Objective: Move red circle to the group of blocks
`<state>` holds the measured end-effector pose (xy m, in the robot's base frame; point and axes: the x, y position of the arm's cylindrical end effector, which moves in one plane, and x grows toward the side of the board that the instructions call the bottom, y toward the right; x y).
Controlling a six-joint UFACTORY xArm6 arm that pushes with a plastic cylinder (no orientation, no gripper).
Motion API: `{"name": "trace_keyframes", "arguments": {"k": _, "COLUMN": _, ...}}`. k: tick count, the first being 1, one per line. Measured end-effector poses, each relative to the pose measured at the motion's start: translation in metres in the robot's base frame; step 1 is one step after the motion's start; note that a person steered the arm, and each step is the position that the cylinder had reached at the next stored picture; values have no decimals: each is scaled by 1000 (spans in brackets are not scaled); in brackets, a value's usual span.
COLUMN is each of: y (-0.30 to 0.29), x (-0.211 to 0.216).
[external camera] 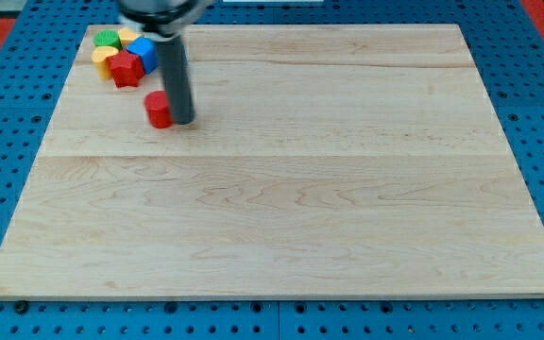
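At the right of the red circle (160,110), touching it, my tip (183,121), which has no pincer, should push up-left slowly toward the group of blocks (123,55).

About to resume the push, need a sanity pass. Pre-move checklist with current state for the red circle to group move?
1. My tip beside the red circle, on its right: ok.
2. Tip on the far side from the group: ok, the group lies up-left.
3. Path from circle to the red block: clear, ok.
4. Group compact, with blue block, green block, yellow blocks: ok.
5. Tip touching the circle: cannot tell.
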<state>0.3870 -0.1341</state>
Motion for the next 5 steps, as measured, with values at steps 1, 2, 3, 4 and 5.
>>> {"name": "trace_keyframes", "arguments": {"k": 1, "y": -17, "x": 12}}
{"name": "trace_keyframes", "arguments": {"k": 2, "y": -45, "x": -6}}
{"name": "trace_keyframes", "arguments": {"k": 3, "y": -45, "x": -21}}
{"name": "trace_keyframes", "arguments": {"k": 4, "y": -45, "x": -41}}
{"name": "trace_keyframes", "arguments": {"k": 5, "y": -42, "x": -44}}
